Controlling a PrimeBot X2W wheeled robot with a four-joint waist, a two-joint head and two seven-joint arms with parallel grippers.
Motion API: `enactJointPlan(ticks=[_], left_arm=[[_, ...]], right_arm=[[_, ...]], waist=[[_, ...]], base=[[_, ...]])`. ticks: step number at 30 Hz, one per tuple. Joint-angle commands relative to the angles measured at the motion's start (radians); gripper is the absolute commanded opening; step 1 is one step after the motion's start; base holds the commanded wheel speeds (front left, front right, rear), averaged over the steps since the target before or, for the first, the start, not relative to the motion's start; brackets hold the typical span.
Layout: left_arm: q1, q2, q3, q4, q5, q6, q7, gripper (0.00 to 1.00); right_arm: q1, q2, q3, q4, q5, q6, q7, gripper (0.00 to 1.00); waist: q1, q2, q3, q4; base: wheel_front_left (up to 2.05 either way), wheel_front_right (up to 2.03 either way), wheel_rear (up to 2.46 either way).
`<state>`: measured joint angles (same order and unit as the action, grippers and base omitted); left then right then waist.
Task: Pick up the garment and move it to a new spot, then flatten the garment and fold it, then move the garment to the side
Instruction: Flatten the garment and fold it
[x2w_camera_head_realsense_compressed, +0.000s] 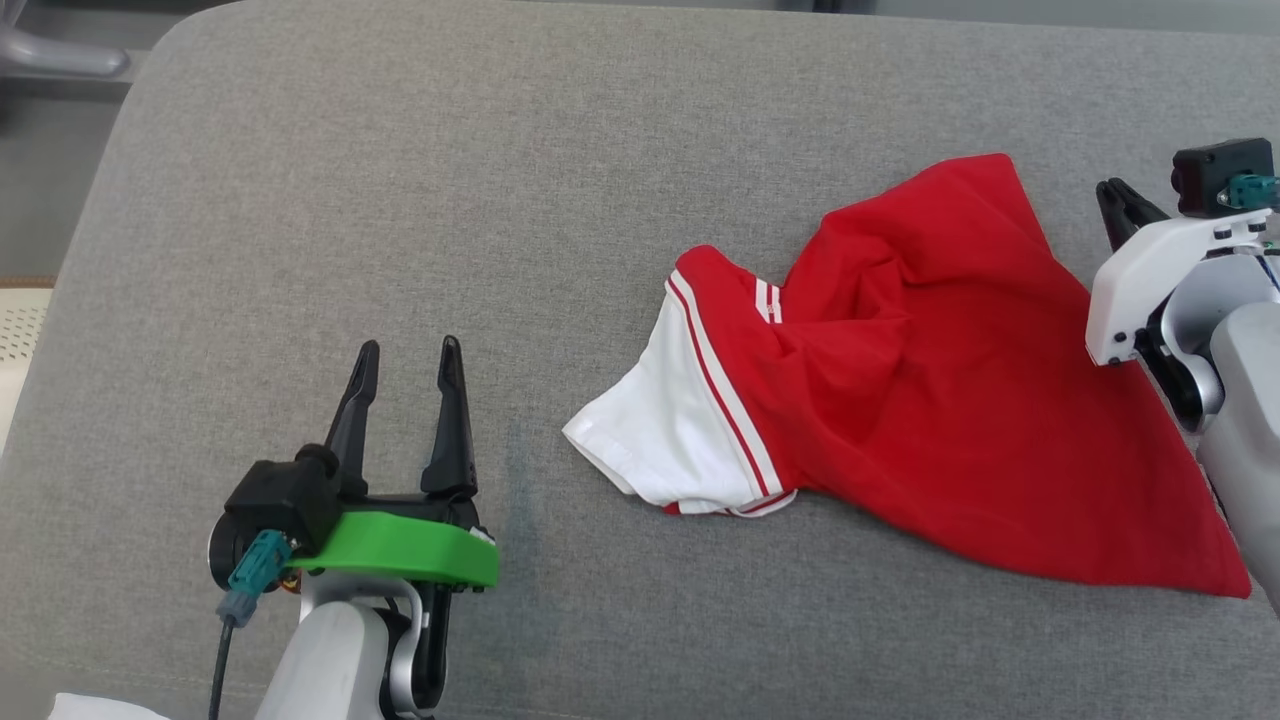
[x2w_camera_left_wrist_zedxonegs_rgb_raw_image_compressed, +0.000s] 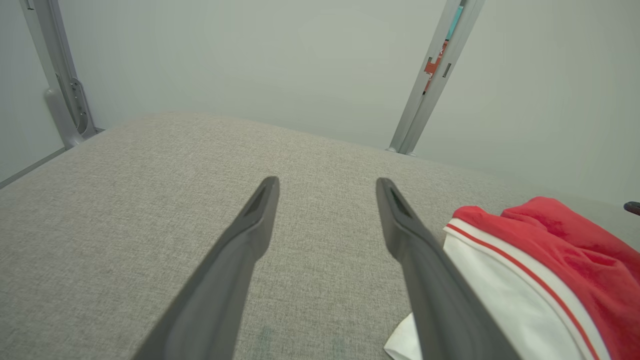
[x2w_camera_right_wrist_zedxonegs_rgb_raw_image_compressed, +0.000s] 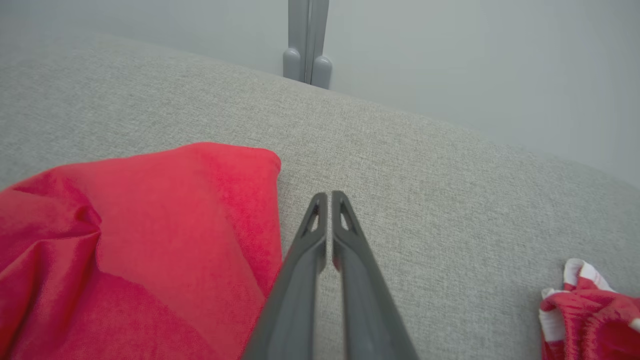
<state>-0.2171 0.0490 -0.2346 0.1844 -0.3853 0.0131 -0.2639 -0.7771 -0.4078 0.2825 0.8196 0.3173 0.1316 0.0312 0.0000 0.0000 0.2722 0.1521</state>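
While the garment (x2w_camera_head_realsense_compressed: 930, 380) lies on the cushion (x2w_camera_head_realsense_compressed: 400, 200), metal posts (x2w_camera_left_wrist_zedxonegs_rgb_raw_image_compressed: 430, 85) stand beyond.

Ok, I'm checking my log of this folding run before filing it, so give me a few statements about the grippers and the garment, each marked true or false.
The left gripper is open over the bare grey cushion. True.
The right gripper is open wide. False: it is shut, beside the edge of the garment.
The garment lies folded flat. False: it is rumpled and unfolded.
The garment is red with a white sleeve. True.
The left gripper holds the white sleeve. False: it is apart from the sleeve, with nothing between its fingers.
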Motion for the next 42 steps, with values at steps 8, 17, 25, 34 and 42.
enactJointPlan(ticks=[8, 17, 25, 34, 42], left_arm=[[0.021, 0.003, 0.009, -0.011, -0.002, 0.010, 0.000, 1.00], [0.000, 0.003, 0.008, -0.022, 0.005, 0.002, 0.000, 1.00], [-0.019, 0.003, 0.000, -0.016, -0.003, 0.005, 0.000, 1.00], [-0.030, 0.003, 0.004, -0.023, -0.008, 0.006, 0.000, 1.00], [-0.034, 0.003, -0.002, -0.018, -0.006, 0.005, 0.000, 1.00]], right_arm=[[0.149, -0.044, 0.106, -0.146, 0.089, -0.002, 0.021, 1.00], [0.203, -0.079, 0.226, -0.257, 0.119, -0.002, 0.160, 1.00], [0.107, -0.066, 0.200, -0.142, 0.063, -0.002, 0.155, 0.00], [-0.056, -0.008, 0.116, 0.036, -0.049, -0.002, 0.062, 0.00], [-0.168, 0.031, 0.062, 0.194, -0.133, -0.002, -0.053, 0.00]], waist=[[0.0000, 0.0000, -0.025, -0.047], [0.0000, 0.0000, 0.007, -0.070], [0.0000, 0.0000, 0.032, -0.041], [0.0000, 0.0000, 0.052, -0.013], [0.0000, 0.0000, 0.055, 0.010]], base=[[0.00, 0.00, 0.00], [0.00, 0.00, 0.00], [0.00, 0.00, 0.00], [0.00, 0.00, 0.00], [0.00, 0.00, 0.00]])
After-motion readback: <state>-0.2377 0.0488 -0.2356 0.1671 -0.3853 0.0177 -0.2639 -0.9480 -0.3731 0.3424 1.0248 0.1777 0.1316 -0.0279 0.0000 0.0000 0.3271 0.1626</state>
